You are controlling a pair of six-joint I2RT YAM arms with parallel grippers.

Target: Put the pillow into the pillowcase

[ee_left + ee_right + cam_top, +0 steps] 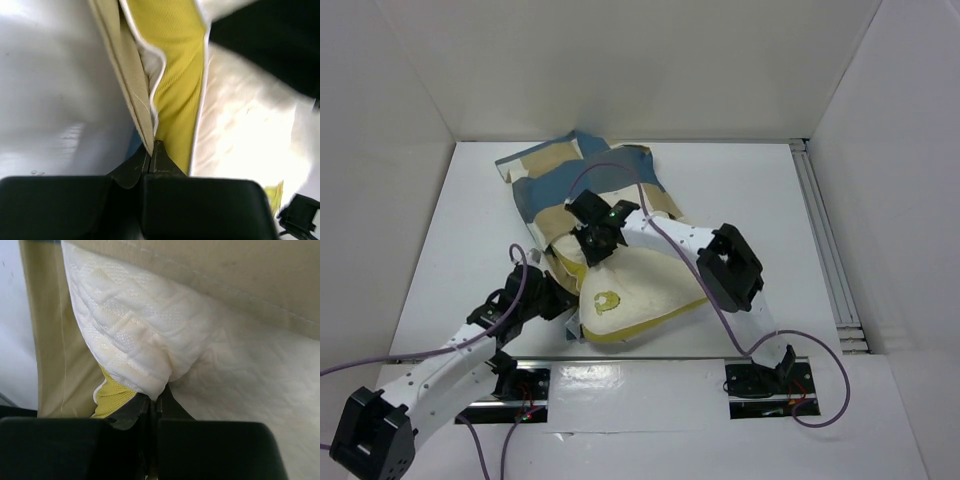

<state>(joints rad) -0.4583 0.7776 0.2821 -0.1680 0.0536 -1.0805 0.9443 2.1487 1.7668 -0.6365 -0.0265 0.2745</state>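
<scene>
Top view first. The pillowcase (560, 175) is bunched up toward the back wall (620, 70), and its near end sits over the far part of the pillow (640, 290). The rest of the pillow sticks out toward the arm bases, with the yellow emblem (607, 302) facing up. There's plenty of bare surface (740, 200) to the right, out to the metal rail (820, 230), and a narrower strip to the left. The left hand (563, 300) is tucked against the pillow's near-left edge. The right hand (592, 250) is down where pillow and case meet. Its own wrist covers the fingers, so you can't read the grip from up here.

Left wrist cam: the left hand (150, 152) is clenched, tips together on the tan hem of the pillowcase (127, 75). The pillow's yellow side band (175, 75) runs right beside that hem, and the cream pillow (235, 125) face is off to the right. Bare surface (50, 75) fills the left side. The dark blur (270, 40) at top right is too smeared to name.

Right wrist cam: the right hand (156, 402) is clenched too, and it looks like it's nipping a fold of the quilted pillow (150, 330). Tan pillowcase (225, 270) fabric runs along the top and down the left. A bit of yellow mesh (112, 395) peeks out beside the fingers. Everything past that is cut off by the frame.
</scene>
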